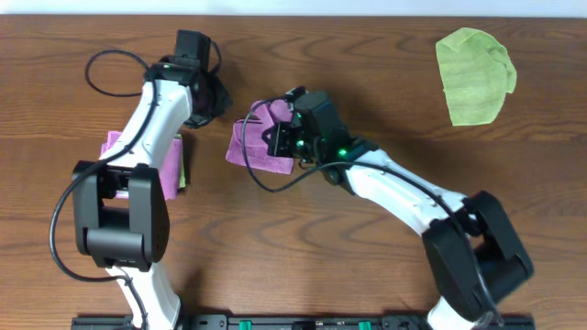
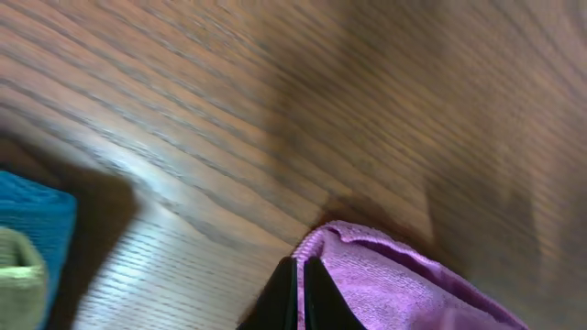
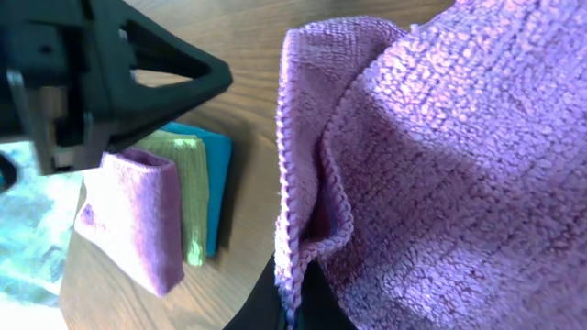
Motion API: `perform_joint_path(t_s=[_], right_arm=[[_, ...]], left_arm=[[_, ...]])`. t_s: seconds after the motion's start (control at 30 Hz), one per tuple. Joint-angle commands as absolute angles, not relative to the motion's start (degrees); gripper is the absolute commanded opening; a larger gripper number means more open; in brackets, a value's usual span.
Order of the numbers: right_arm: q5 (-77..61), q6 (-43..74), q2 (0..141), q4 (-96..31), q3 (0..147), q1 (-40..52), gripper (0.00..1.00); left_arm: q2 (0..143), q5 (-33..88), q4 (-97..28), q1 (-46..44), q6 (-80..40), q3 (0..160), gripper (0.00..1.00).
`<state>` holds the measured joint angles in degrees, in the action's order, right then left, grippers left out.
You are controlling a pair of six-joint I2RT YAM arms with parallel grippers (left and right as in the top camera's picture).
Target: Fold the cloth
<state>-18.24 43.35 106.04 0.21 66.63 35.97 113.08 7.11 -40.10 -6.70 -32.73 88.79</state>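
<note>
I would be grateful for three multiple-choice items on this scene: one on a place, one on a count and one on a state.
1. Where is the loose green cloth?
A) under the left arm
B) top right of the overhead view
C) hanging off the table edge

2. How many folded cloths make up the stack?
A) one
B) two
C) three

3. What state is the right hand in?
A) shut on the purple cloth
B) open, holding nothing
C) holding the stack

Key: 1 B, it lies alone there; 2 C, purple, green and blue show; 3 A, the cloth's edge is pinched in it.
</note>
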Motion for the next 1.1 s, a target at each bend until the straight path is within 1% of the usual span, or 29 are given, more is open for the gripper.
perform_joint_path(t_s=[0.0, 0.27, 0.7, 0.73, 0.77, 0.83, 0.87, 0.93, 1.0, 1.07], right_arm=[[-18.0, 43.3, 109.3, -0.3, 70.4, 37.3, 0.02], [-18.4, 43.2, 116.3, -3.0, 77.4, 39.7, 0.01], [-17.9, 43.2, 119.6, -3.5, 78.2, 41.1, 0.02], [-17.8, 43.2, 119.7, -3.5, 78.2, 41.1, 0.03], [-17.7, 43.1, 119.7, -3.5, 78.2, 41.2, 0.07], [-17.7, 42.6, 119.8, -3.2, 78.2, 41.3, 0.16], [-17.5, 42.3, 119.9, -3.2, 78.2, 41.5, 0.24], [-17.4, 41.6, 119.9, -3.2, 78.2, 41.8, 0.31], [-17.3, 41.4, 119.9, -3.2, 78.2, 42.0, 0.38], [-17.3, 41.2, 119.9, -3.0, 78.2, 42.3, 0.41]], left_arm=[[110.5, 7.1, -40.5, -5.7, -30.8, 90.2, 0.06], [108.5, 7.1, -40.7, -3.4, -30.3, 90.2, 0.06], [107.3, 7.1, -41.7, -1.8, -29.8, 90.3, 0.06], [107.3, 7.1, -41.7, -1.8, -29.7, 90.3, 0.06], [107.2, 7.1, -41.8, -1.8, -29.7, 90.3, 0.06], [107.1, 7.1, -41.7, -1.8, -29.7, 90.3, 0.06], [107.0, 7.1, -41.7, -1.8, -29.7, 90.3, 0.06], [107.0, 7.1, -41.8, -1.8, -29.7, 90.3, 0.06], [107.0, 7.1, -41.7, -1.8, -29.8, 90.3, 0.06], [107.0, 7.1, -41.7, -1.8, -29.7, 90.3, 0.06]])
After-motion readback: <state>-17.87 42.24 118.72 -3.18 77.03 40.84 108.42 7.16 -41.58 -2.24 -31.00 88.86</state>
